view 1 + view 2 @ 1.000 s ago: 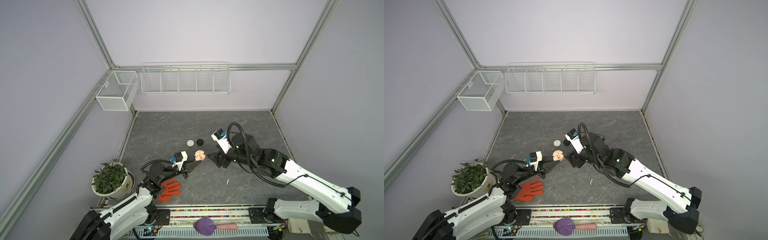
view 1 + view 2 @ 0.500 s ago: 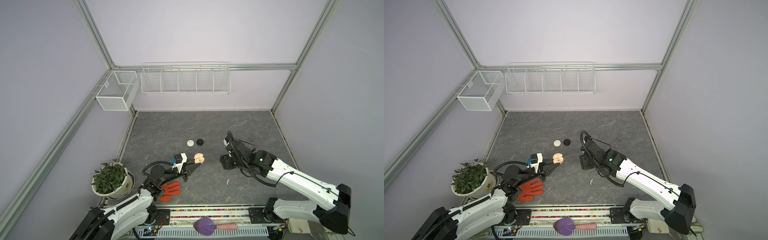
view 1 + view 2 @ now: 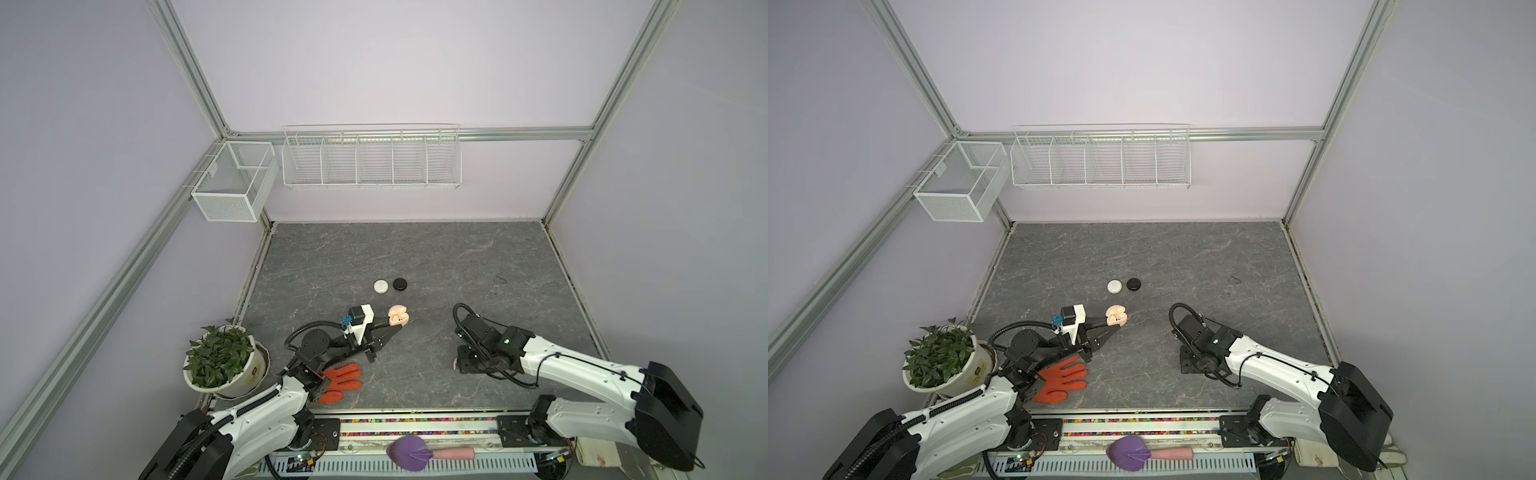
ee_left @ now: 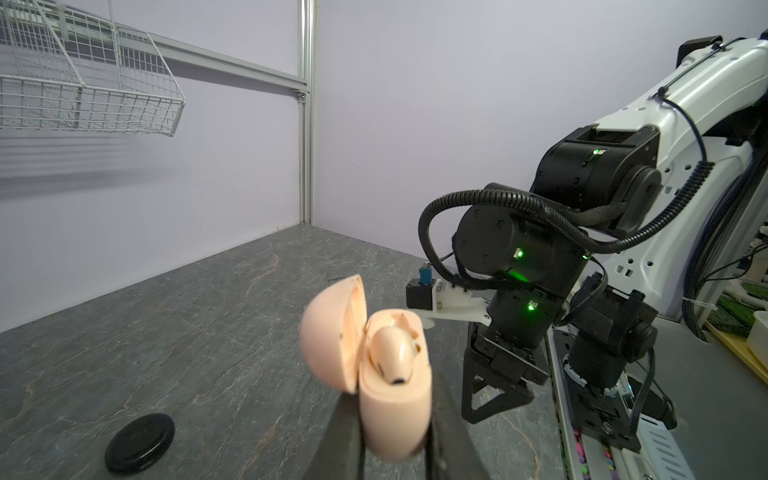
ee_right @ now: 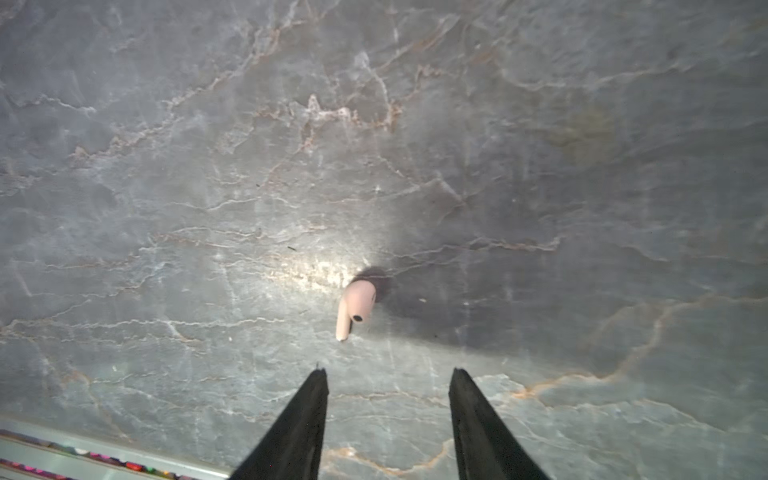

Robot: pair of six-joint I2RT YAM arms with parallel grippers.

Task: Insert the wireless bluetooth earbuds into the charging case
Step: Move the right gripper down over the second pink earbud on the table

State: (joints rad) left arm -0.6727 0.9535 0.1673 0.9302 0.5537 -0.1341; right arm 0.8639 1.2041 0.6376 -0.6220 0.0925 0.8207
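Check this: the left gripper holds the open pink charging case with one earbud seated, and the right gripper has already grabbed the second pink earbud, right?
Not quite. In the right wrist view the second pink earbud lies on the table ahead of the right gripper, whose jaws stand apart and empty. The left gripper does hold the open pink charging case, one earbud seated.

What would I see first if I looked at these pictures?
The open pink charging case, held in the left gripper near the middle of the grey table, has one pink earbud tucked inside. A loose pink earbud lies on the table nearer the front, right under the open right gripper.
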